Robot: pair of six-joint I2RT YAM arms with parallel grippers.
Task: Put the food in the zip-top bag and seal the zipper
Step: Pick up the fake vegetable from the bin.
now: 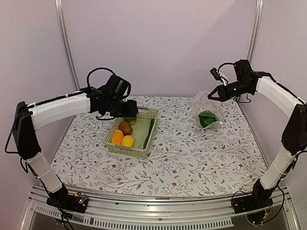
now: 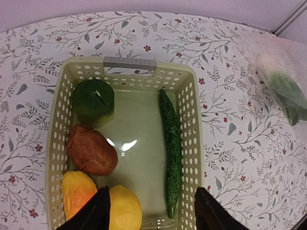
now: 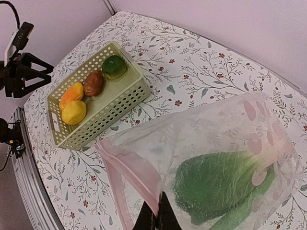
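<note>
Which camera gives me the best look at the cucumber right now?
Left wrist. It looks down on the cucumber, showing its whole length along a side wall of the basket. Top external shows it only as a thin dark strip. In the right wrist view it does not show, seemingly behind the basket's near wall.

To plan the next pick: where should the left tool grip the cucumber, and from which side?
Grip the cucumber at its middle, from straight above, jaws across its width. It lies flat and long, close along one basket wall, so a sideways approach looks blocked.
</note>
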